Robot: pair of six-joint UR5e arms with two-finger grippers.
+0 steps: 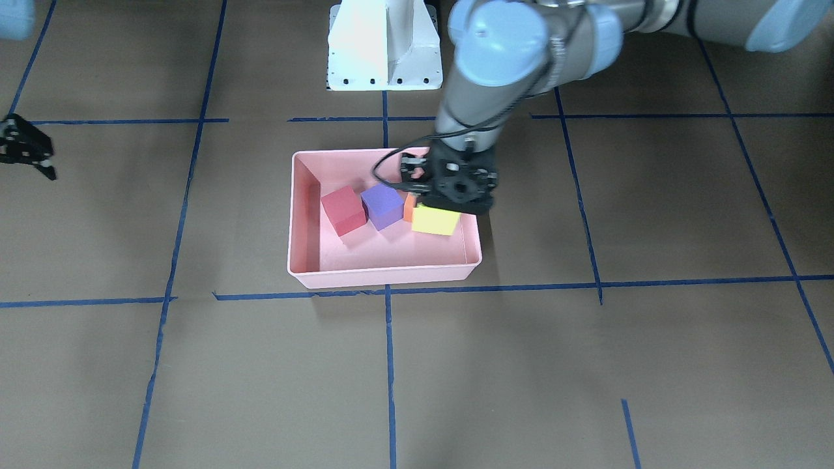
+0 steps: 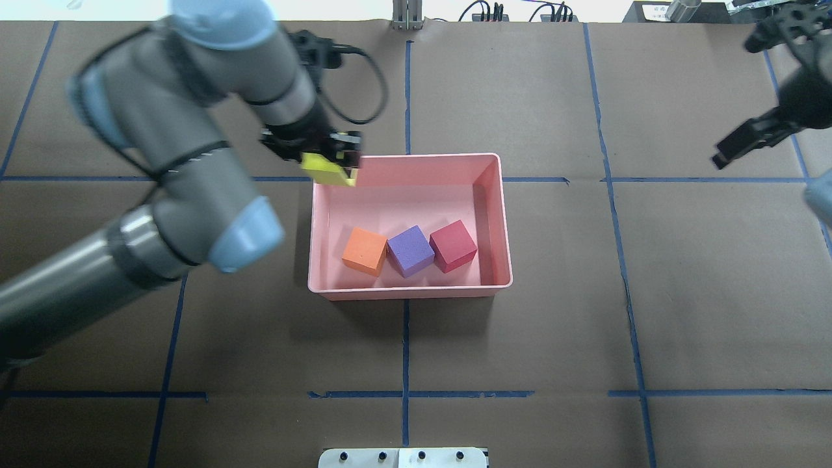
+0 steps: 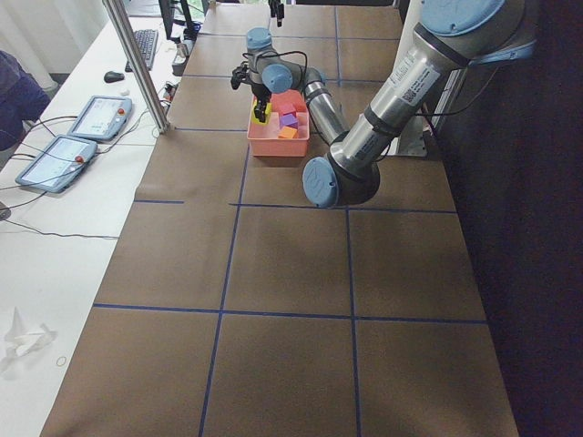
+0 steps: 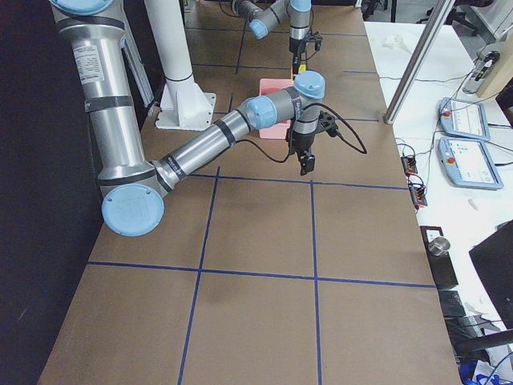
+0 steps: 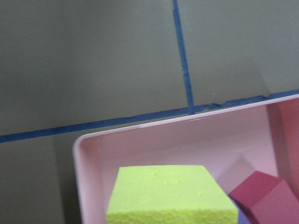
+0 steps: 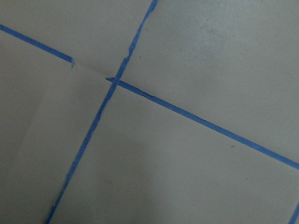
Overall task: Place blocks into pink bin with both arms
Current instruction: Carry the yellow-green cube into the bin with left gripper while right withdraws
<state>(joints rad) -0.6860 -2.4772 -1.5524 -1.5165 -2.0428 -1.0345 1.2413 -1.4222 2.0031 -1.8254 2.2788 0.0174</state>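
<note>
The pink bin [image 2: 409, 290] sits mid-table and also shows in the front view [image 1: 384, 277]. Inside it, in a row, lie the orange block [image 2: 364, 251], the purple block [image 2: 410, 250] and the red block [image 2: 453, 245]. My left gripper [image 2: 328, 162] is opening to let go of the yellow-green block [image 2: 327, 171] above the bin's far left corner. The left wrist view shows that block [image 5: 168, 196] over the bin's inside. My right gripper [image 2: 733, 103] is open and empty, raised far to the right of the bin.
The robot's white pedestal base [image 1: 384, 45] stands on the near side of the bin. Blue tape lines cross the brown table cover. A side desk with tablets [image 3: 96, 118] and a metal post [image 3: 137, 64] runs along the far edge.
</note>
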